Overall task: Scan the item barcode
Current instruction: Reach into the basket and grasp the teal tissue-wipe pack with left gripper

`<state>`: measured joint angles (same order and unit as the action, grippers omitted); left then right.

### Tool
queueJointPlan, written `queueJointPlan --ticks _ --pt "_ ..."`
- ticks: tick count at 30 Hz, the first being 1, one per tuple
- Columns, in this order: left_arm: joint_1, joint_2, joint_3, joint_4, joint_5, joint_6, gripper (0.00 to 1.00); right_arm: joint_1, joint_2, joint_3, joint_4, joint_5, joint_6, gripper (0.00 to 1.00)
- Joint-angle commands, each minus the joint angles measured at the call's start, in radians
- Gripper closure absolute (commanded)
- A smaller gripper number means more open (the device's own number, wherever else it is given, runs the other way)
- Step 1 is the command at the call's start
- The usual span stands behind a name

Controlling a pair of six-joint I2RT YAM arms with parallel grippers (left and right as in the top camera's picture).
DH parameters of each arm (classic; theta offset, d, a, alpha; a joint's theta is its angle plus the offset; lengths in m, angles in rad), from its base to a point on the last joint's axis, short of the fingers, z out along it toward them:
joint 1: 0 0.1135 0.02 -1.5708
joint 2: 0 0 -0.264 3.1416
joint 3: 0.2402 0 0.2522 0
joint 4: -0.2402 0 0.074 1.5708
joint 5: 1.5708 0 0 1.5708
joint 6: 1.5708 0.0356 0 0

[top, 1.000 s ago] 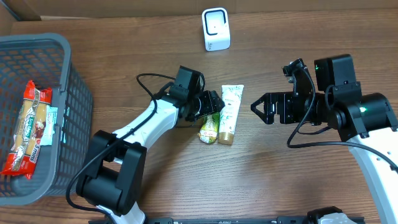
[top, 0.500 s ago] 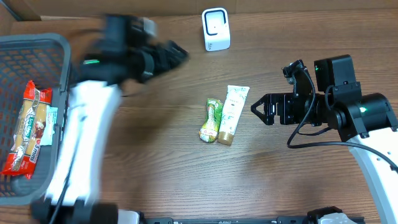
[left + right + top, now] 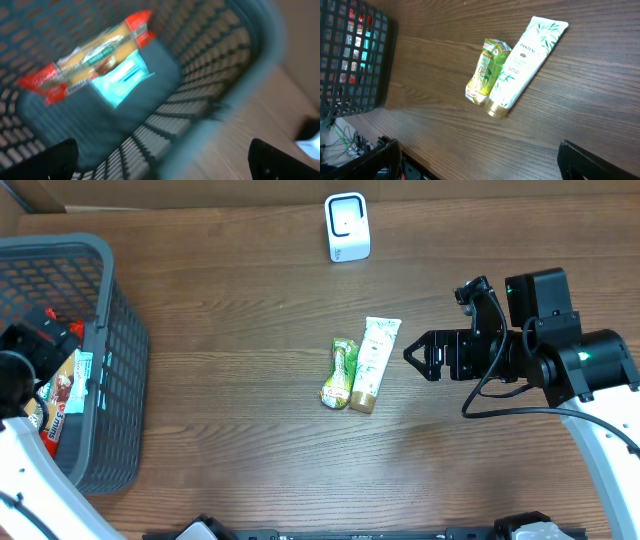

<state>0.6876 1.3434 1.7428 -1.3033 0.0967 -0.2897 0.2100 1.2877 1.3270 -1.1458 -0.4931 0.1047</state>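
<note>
My left gripper (image 3: 165, 165), jaws wide, hangs over the basket (image 3: 220, 80); the snack packet (image 3: 95, 52) lies at eleven o'clock, running eight-to-two. My right gripper (image 3: 480, 162), wide too, is well apart.

Overhead: lit evenly & softly from above, fairly bright. Sharp wood grain across table (image 3: 250, 430), no hard glare. Short soft shadows beside tube (image 3: 368, 363) & green pouch (image 3: 338, 374). Darker inside basket (image 3: 122, 350). Left wrist: heavy motion blur at near rim & right side; softened basket mesh, streaked rim, unreadable print on snack pack (image 3: 92, 52). Right wrist: crisp in centre w/ legible tube lettering, faint sheen on wood at top right, dimmer twd bottom-left corner. Dark, soft-focus gripper fingers (image 3: 592, 161) at bottom edge.
</note>
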Motion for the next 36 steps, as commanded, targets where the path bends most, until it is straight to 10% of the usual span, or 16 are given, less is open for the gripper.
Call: queueJointPlan --ticks 1,8,31,36 --pt "0.079 0.010 -0.189 0.126 0.034 0.033 0.01 0.003 -0.001 0.020 -0.002 -0.004 -0.001 0.00" --pt "0.075 0.098 -0.479 0.451 0.019 0.248 0.01 0.003 -0.001 0.020 -0.011 0.007 -0.004 0.00" --pt "0.058 0.528 -0.483 0.711 -0.074 0.538 0.03 0.003 -0.001 0.020 -0.038 0.067 -0.003 0.00" --pt "0.024 0.583 -0.483 0.758 -0.017 0.545 0.19 0.003 0.000 0.020 -0.034 0.067 -0.003 0.00"
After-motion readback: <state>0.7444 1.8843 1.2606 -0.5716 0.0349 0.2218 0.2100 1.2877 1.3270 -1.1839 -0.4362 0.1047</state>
